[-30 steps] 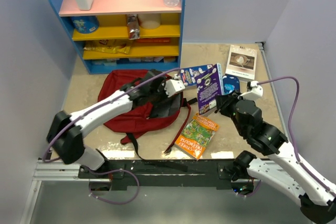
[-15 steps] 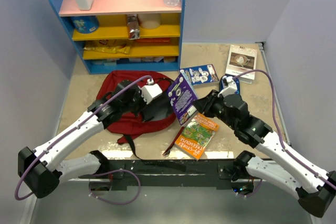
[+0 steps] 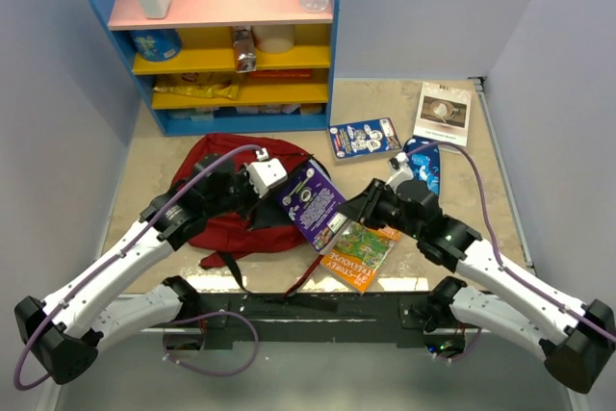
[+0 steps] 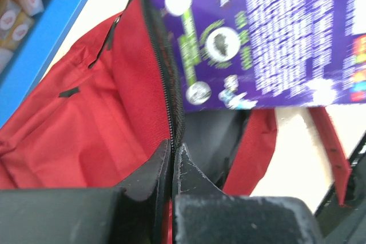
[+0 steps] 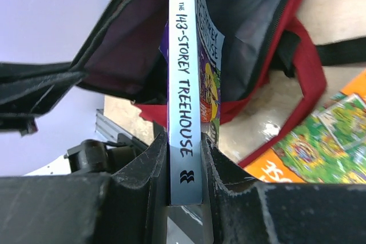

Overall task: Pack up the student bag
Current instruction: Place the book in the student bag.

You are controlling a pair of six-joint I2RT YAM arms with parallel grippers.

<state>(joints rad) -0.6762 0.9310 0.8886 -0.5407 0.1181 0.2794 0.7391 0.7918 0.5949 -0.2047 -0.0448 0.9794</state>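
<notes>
- The student bag (image 3: 245,230) lies left of the table's middle, toward the near edge, with its mouth facing right.
- Left gripper (image 4: 172,167): jaws pinched tight on the bag's zippered rim, holding the mouth up.
- Right gripper (image 5: 184,161): clamped on the spine of 1 purple book (image 3: 310,201), whose leading end is at the opening.
- Risk: the book's corner could snag the zipper edge. The thin rim could also slip from the pinch, collapsing the mouth.
</notes>
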